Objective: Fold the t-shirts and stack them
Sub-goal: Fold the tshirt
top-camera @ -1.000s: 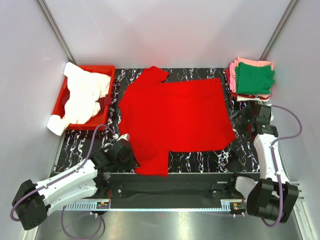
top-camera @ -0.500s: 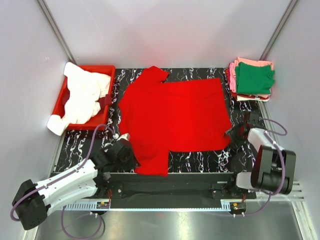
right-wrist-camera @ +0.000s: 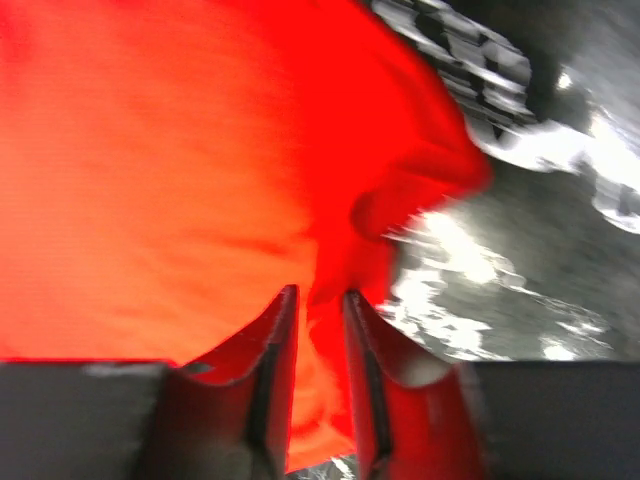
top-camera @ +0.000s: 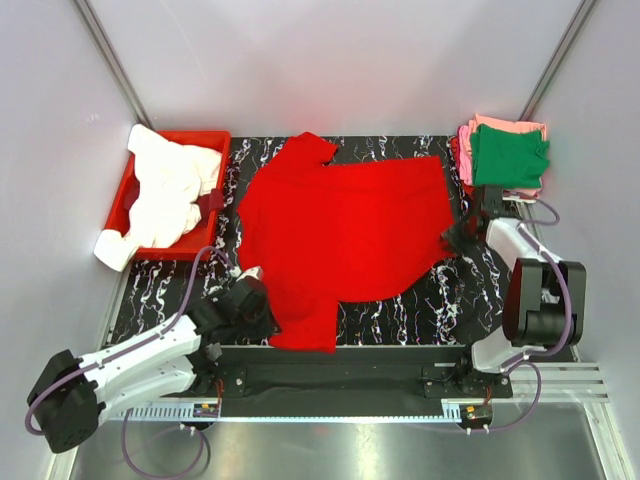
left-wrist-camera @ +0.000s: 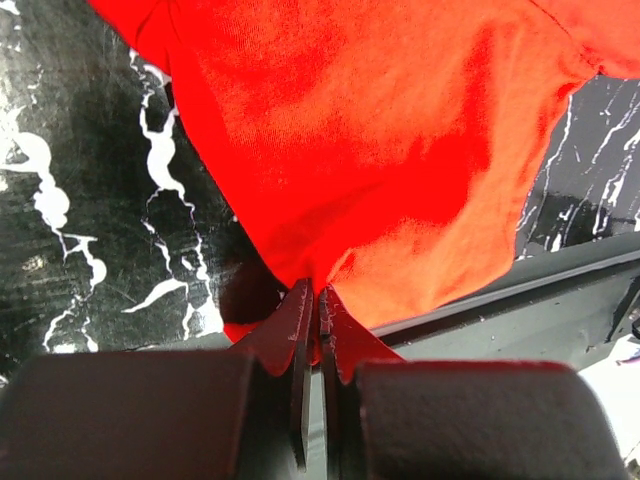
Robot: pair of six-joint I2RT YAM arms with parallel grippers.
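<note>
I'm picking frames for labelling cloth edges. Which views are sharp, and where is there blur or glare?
Right wrist view: motion-blurred, the red t-shirt a saturated smear, the marbled table streaky. Left wrist view: sharp, cloth weave and marble veins crisp. Top external view: in focus and evenly lit, but the shirt's red is saturated, flattening its folds, and the metal ledge glares.

Top camera looks down on the whole table [top-camera: 440,300] — both wrist cameras press close to the shared red t-shirt [top-camera: 350,230].
</note>
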